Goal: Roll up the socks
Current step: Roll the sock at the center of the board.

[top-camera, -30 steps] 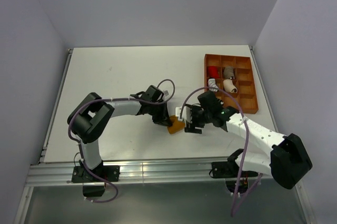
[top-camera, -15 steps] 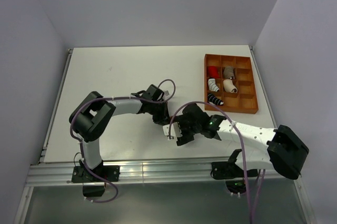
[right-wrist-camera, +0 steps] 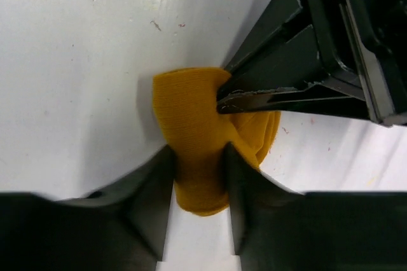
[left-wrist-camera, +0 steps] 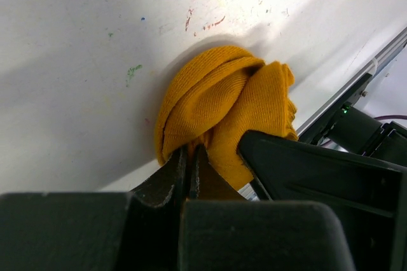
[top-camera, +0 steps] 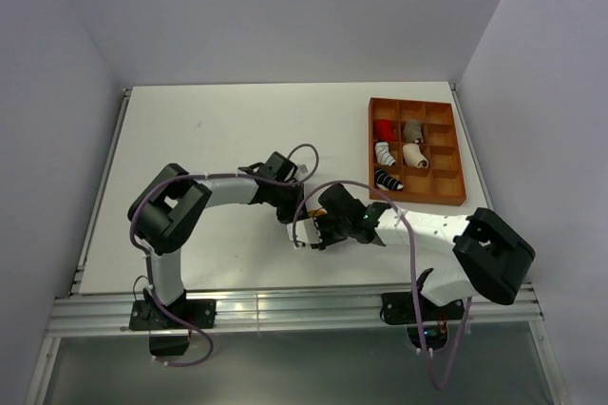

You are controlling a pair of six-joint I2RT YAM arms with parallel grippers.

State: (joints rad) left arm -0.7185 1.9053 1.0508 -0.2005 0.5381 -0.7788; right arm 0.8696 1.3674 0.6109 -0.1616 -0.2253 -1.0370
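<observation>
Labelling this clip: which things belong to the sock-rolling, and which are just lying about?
In use: mustard-yellow knitted sock, left gripper, right gripper.
Lying about: orange compartment tray, red fabric bundle, grey fabric bundle.

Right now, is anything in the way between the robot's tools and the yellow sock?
Nothing visible. The left tool pinches the mustard-orange fabric sock, and the right tool has it between its fingers.
</observation>
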